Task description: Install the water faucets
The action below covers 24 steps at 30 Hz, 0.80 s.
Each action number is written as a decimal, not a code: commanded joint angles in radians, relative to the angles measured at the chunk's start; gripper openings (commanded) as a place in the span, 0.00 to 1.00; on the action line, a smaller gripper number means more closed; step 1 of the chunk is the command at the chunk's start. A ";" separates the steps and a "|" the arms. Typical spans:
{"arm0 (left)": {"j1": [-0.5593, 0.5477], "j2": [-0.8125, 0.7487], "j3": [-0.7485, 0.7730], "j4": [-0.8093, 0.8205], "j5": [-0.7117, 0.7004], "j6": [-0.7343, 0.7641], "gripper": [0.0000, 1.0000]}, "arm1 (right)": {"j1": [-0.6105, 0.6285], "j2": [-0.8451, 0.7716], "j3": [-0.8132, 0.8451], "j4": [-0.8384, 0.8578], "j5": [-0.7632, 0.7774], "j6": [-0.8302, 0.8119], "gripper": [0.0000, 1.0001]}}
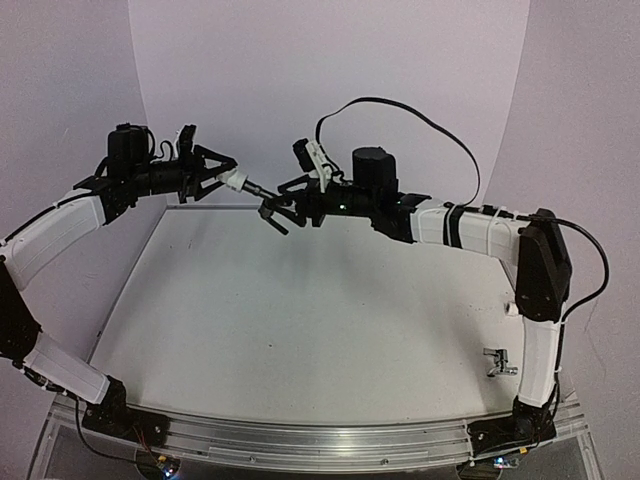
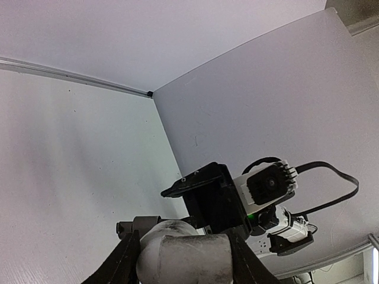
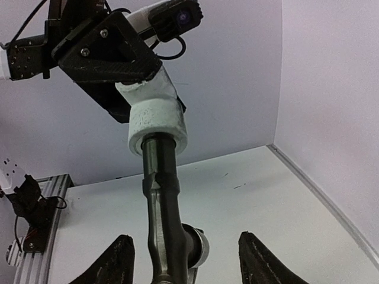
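My left gripper (image 1: 226, 177) is held high at the back and is shut on a white plastic elbow fitting (image 1: 237, 181). The dark grey-black faucet (image 1: 256, 189) sticks out of the fitting towards my right gripper (image 1: 273, 216). In the right wrist view the dark faucet (image 3: 166, 225) has its stem in the white fitting (image 3: 157, 121). It runs down between my open right fingers (image 3: 115, 260), nearer the left one, with gaps on both sides. In the left wrist view my left gripper (image 2: 183, 236) clamps the fitting (image 2: 183, 257). The silver faucet (image 1: 497, 362) lies on the table by the right arm's base.
The white table (image 1: 300, 320) has a low rim and purple-white backdrop walls behind and at the sides. A black cable (image 1: 420, 115) loops above the right arm. An aluminium rail (image 1: 300, 435) runs along the near edge.
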 commanded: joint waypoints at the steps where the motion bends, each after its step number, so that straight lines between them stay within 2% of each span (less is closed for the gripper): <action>1: -0.018 -0.029 0.015 0.125 0.048 -0.015 0.00 | 0.002 0.027 0.063 0.059 -0.071 0.174 0.55; 3: -0.030 -0.028 0.020 0.140 0.067 0.004 0.00 | 0.000 0.045 0.084 0.066 -0.058 0.250 0.43; 5: -0.041 -0.032 0.023 0.147 0.079 0.035 0.00 | -0.012 0.065 0.107 0.084 -0.084 0.365 0.27; 7: -0.046 -0.045 0.022 0.151 0.090 0.070 0.00 | -0.039 0.088 0.130 0.130 -0.146 0.590 0.05; 8: -0.051 -0.051 0.020 0.152 0.095 0.087 0.00 | -0.056 0.107 0.138 0.171 -0.181 0.721 0.00; 11: -0.076 -0.068 0.020 0.164 0.085 0.137 0.00 | -0.109 0.181 0.115 0.597 -0.284 1.307 0.00; 13: -0.096 -0.068 0.027 0.167 0.077 0.160 0.00 | -0.128 0.232 0.124 0.916 -0.274 1.642 0.01; 15: -0.105 -0.056 0.040 0.168 0.071 0.150 0.00 | -0.145 0.249 0.124 1.024 -0.265 1.784 0.14; 16: -0.105 -0.049 0.047 0.167 0.064 0.137 0.00 | -0.152 0.236 0.101 1.044 -0.268 1.799 0.22; 18: -0.105 -0.033 0.056 0.167 0.051 0.108 0.00 | -0.169 0.173 0.018 1.023 -0.286 1.724 0.39; 22: -0.102 -0.001 0.077 0.168 0.060 0.062 0.00 | -0.211 0.006 -0.176 0.815 -0.313 1.336 0.62; 24: -0.094 0.009 0.081 0.168 0.075 0.038 0.00 | -0.220 -0.073 -0.236 0.692 -0.331 1.094 0.69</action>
